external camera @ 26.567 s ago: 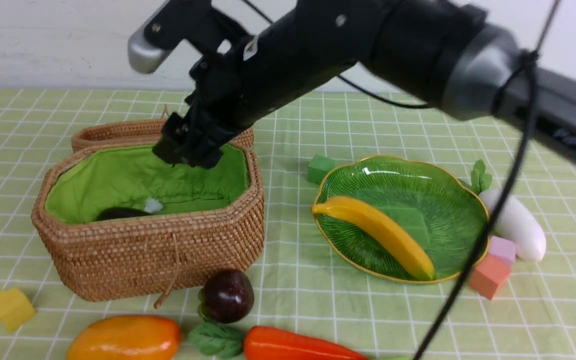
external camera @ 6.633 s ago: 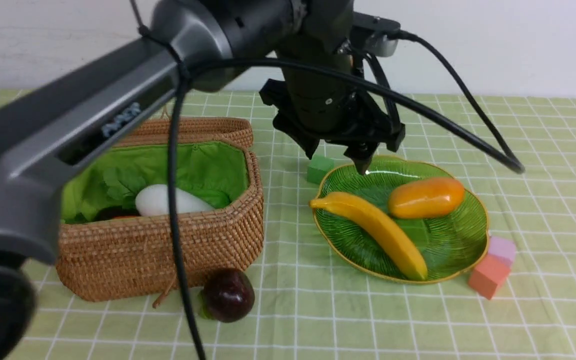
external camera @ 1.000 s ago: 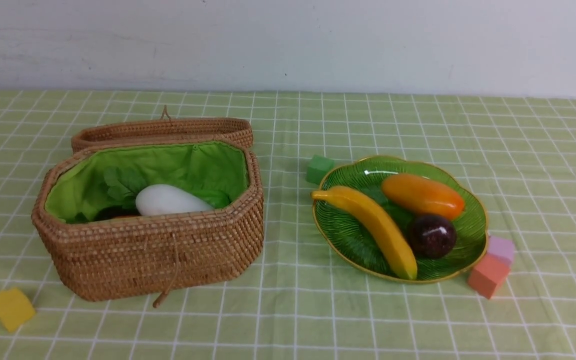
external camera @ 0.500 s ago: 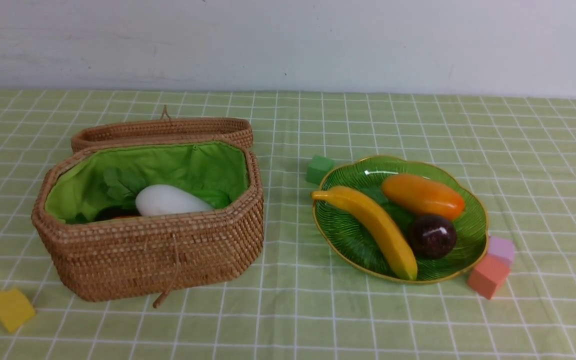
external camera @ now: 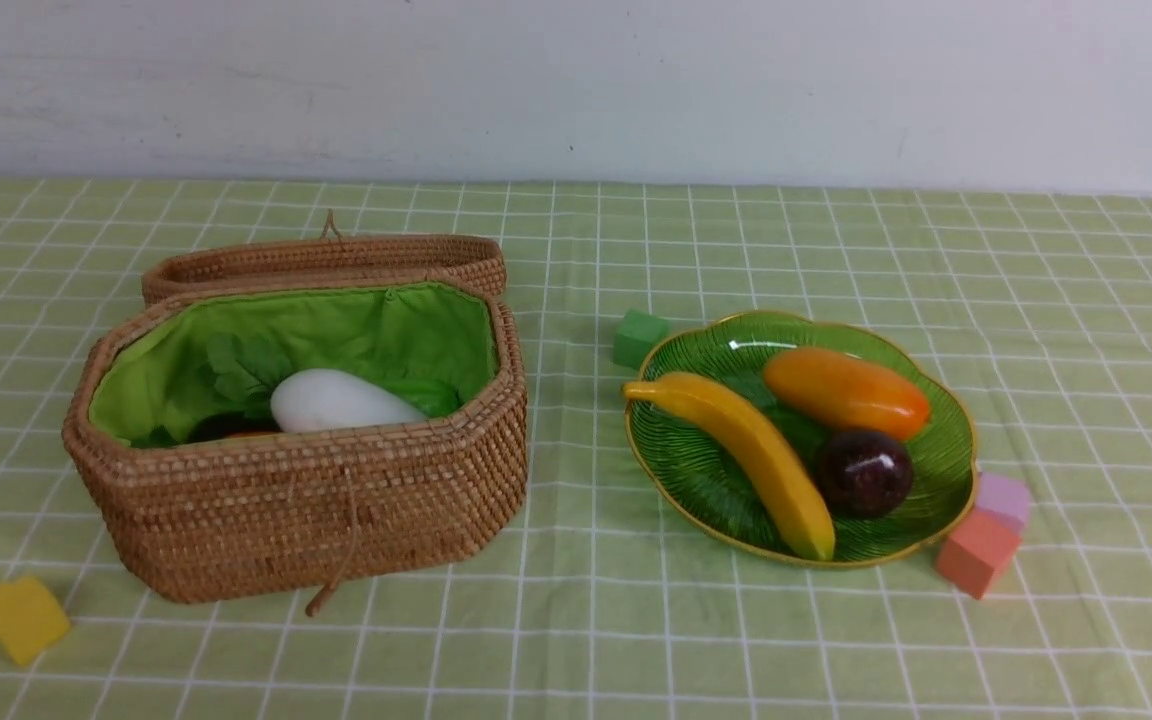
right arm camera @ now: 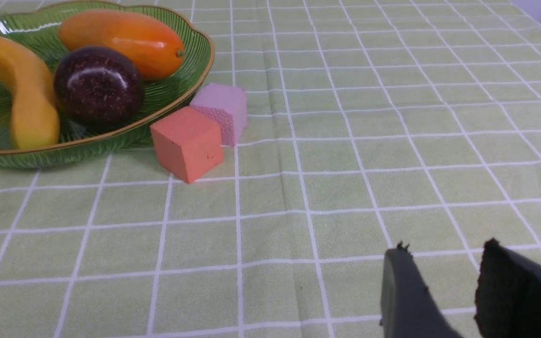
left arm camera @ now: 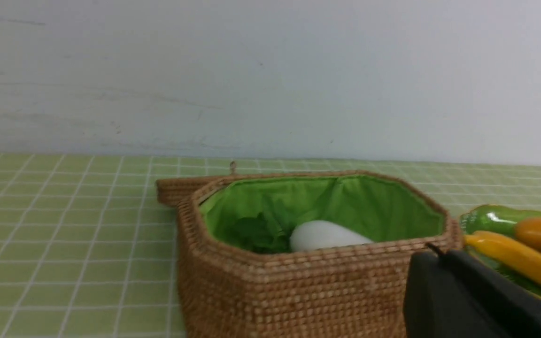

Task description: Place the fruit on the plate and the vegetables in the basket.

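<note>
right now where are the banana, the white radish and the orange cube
banana (external camera: 741, 455), front view, middle of its yellow body on the plate
white radish (external camera: 341, 402), front view, middle of its white body inside the basket
orange cube (right arm camera: 187, 142), right wrist view, its near face

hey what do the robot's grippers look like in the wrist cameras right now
Little shows. The left gripper appears as one matte black, blocky finger with a straight edge. The right gripper shows two dark fingers: one charcoal grey with a slightly ragged tip, one black. No cables or markings are visible, and neither arm appears in the front view.
</note>
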